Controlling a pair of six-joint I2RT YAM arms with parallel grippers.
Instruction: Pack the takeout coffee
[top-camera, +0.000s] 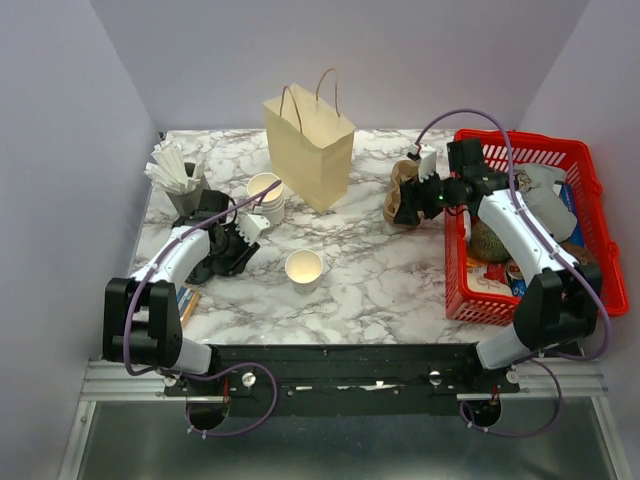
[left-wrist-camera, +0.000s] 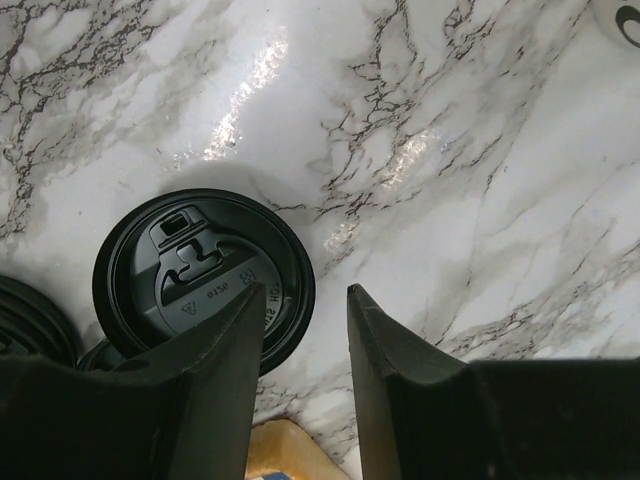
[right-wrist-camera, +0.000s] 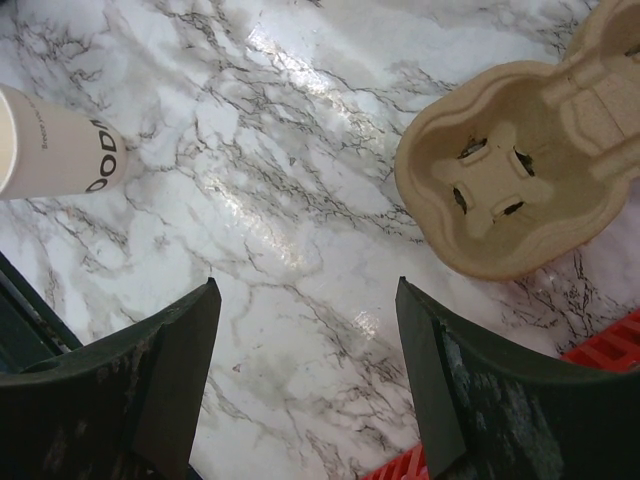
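Cup (top-camera: 303, 267) is standing upright near the table (top-camera: 380, 270) front, mouth up, no lid on it — long axis vertical. Judging it light, thin-walled, easily crushed; a gentle hold round the mid-wall is looking safest. Left hand (left-wrist-camera: 305, 300) is hovering part-open, holding nothing, just beside a flat lid (left-wrist-camera: 200, 275) — stiff, slick, best taken by the rim. Right hand (right-wrist-camera: 307, 290) is gaping wide, empty, near the carrier (right-wrist-camera: 510, 170). Bag (top-camera: 310, 145) is standing upright at the back.
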